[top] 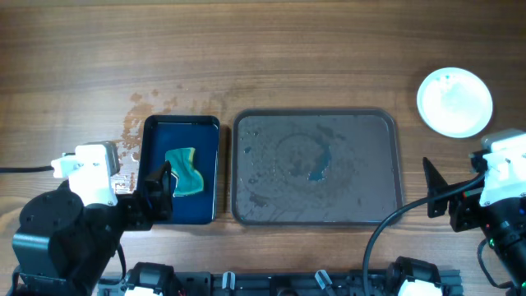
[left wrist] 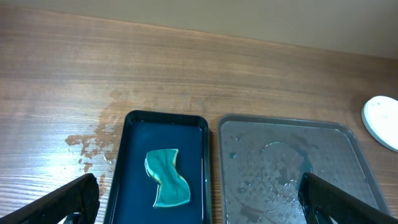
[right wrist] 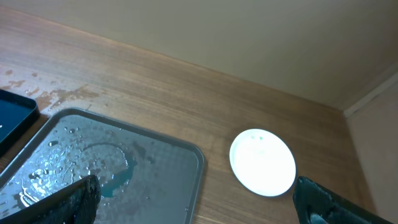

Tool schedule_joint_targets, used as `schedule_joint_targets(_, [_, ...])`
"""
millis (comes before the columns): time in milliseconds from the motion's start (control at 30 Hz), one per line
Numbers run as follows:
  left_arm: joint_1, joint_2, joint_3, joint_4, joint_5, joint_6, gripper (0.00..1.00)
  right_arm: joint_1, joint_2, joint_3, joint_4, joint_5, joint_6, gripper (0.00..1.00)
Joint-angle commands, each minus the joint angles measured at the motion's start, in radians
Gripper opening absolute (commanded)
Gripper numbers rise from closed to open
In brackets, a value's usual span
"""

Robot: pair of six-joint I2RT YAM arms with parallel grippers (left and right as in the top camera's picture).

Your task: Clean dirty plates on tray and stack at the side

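Observation:
The dark grey tray [top: 246,131] lies mid-table, wet, with blue smears and no plate on it; it also shows in the left wrist view [left wrist: 348,134] and the right wrist view [right wrist: 180,162]. White plates [top: 454,101] sit stacked on the table at the far right, also seen in the right wrist view [right wrist: 262,162] and the left wrist view [left wrist: 382,118]; how many are stacked I cannot tell. My left gripper [top: 160,197] is open and empty at the near left, over the basin's near end. My right gripper [top: 444,197] is open and empty at the near right, beside the tray.
A dark blue basin [top: 156,131] left of the tray holds a teal sponge [top: 184,171], also in the left wrist view [left wrist: 166,177]. Wet stains [top: 131,136] mark the wood left of the basin.

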Motion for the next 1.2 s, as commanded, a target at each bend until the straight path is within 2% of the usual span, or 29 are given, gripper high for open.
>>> schedule_joint_targets(0, [-0.005,0.002,0.006,0.0,-0.01,0.023,1.0,0.004,0.008,-0.007,-0.002,-0.019,-0.012,1.0])
schedule_joint_targets(367, [-0.004,-0.003,0.006,0.045,0.002,0.019,1.0,0.004,0.008,-0.007,-0.002,-0.019,-0.012,1.0])
schedule_joint_targets(433, [-0.003,-0.034,-0.021,0.131,0.002,0.02,1.0,0.004,0.008,-0.007,-0.002,-0.019,-0.012,1.0])
schedule_joint_targets(533, [-0.002,-0.141,-0.166,0.358,0.002,0.019,1.0,0.004,0.008,-0.007,-0.002,-0.019,-0.012,1.0])
schedule_joint_targets(633, [0.014,-0.259,-0.369,0.572,0.024,0.019,1.0,0.004,0.008,-0.007,-0.002,-0.019,-0.012,1.0])
schedule_joint_targets(833, [0.093,-0.515,-0.834,0.981,0.158,0.019,1.0,0.004,0.008,-0.007,-0.002,-0.019,-0.012,1.0])
schedule_joint_targets(1167, [0.121,-0.661,-1.071,1.228,0.159,0.015,1.0,0.004,0.008,-0.007,-0.002,-0.019,-0.012,1.0])
